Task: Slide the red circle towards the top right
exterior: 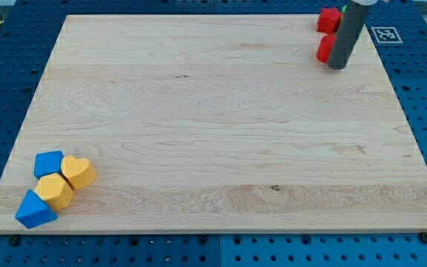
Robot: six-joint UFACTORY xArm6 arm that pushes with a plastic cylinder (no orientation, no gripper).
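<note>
A red block (324,48), partly hidden behind the rod so its shape is unclear, lies near the board's top right corner. A second red block (329,19) sits just above it at the board's top edge. My tip (337,66) rests on the board just to the right of and slightly below the lower red block, touching or nearly touching it. The dark rod rises from there out of the view's top.
At the board's bottom left lies a cluster: a blue block (48,162), a yellow heart (78,172), a yellow hexagon (54,190) and a blue triangle (35,211). A black-and-white marker (385,34) sits off the wooden board (213,148) at the top right.
</note>
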